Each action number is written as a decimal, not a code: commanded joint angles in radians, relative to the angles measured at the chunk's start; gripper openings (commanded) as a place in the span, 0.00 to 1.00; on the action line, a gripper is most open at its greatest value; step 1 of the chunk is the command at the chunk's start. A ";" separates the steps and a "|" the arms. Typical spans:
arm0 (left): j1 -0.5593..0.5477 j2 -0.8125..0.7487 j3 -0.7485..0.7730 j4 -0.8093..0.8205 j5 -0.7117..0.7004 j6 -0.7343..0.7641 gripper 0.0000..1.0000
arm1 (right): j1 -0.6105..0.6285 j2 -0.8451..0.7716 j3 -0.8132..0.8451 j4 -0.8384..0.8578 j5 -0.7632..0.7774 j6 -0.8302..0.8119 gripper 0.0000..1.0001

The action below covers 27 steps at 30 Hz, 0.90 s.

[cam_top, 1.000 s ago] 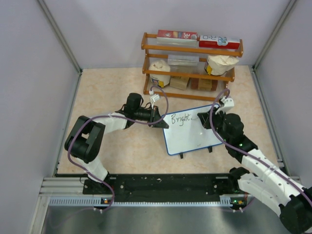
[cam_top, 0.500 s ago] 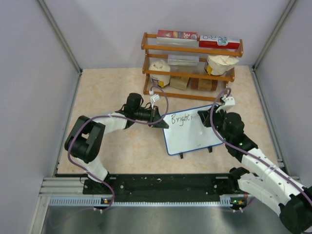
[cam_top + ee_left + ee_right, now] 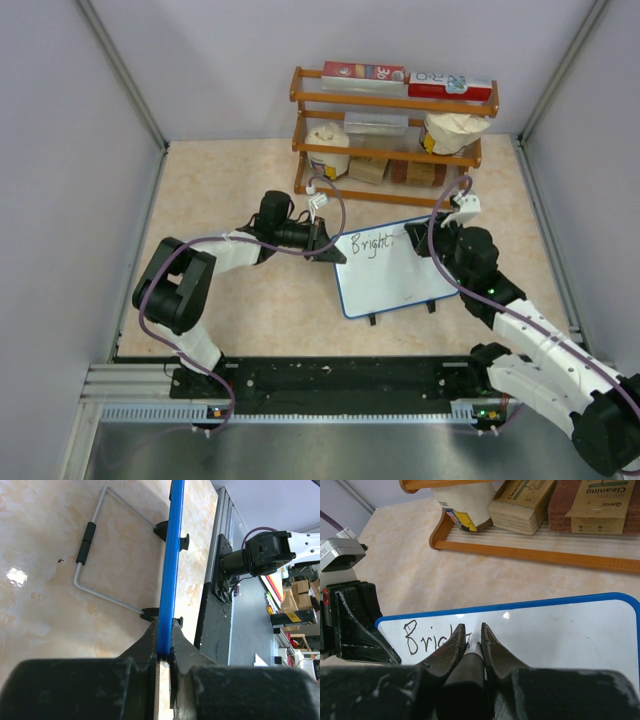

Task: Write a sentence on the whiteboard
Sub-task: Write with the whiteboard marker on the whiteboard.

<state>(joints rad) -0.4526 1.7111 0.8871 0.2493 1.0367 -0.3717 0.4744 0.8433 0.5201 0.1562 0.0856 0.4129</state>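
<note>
- Whiteboard (image 3: 395, 275): on the bench (image 3: 230, 200), right of centre, between the two arms and just in front of the wooden rack (image 3: 395, 100) at the far edge. Its sides are skewed to the bench edges, and its black feet face the near edge.
- Left gripper (image 3: 328, 250): clamped on the whiteboard's left edge. The wrist view shows the blue rim (image 3: 169, 570) edge-on, pinched between the two fingers.
- Wire stand (image 3: 95, 550): grey loop with a black sleeve, on one side of the rim, joined to it at two black clips.
- Right gripper (image 3: 471, 630): fingers closed on a marker (image 3: 471, 652), with the tip at the board face just past the last letter. Cannot tell if the tip is touching the board.
- Sentence (image 3: 368, 243): black lettering in the board's far-left corner, reading "Bright" from overhead. In the right wrist view the fingers cover its end.
</note>
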 commanded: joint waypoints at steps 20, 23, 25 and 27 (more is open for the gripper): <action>-0.014 0.041 -0.007 -0.064 -0.121 0.125 0.00 | -0.008 -0.050 -0.065 -0.033 -0.037 0.000 0.00; -0.014 0.042 -0.007 -0.062 -0.121 0.125 0.00 | -0.008 -0.055 -0.066 -0.033 -0.034 0.001 0.00; -0.014 0.044 -0.007 -0.061 -0.119 0.123 0.00 | -0.008 -0.052 -0.065 -0.029 -0.030 0.001 0.00; -0.014 0.042 -0.007 -0.061 -0.119 0.125 0.00 | -0.010 -0.047 -0.062 -0.026 -0.026 0.001 0.00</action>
<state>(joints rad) -0.4526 1.7111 0.8886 0.2451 1.0351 -0.3717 0.4744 0.7918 0.4648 0.1387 0.0502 0.4210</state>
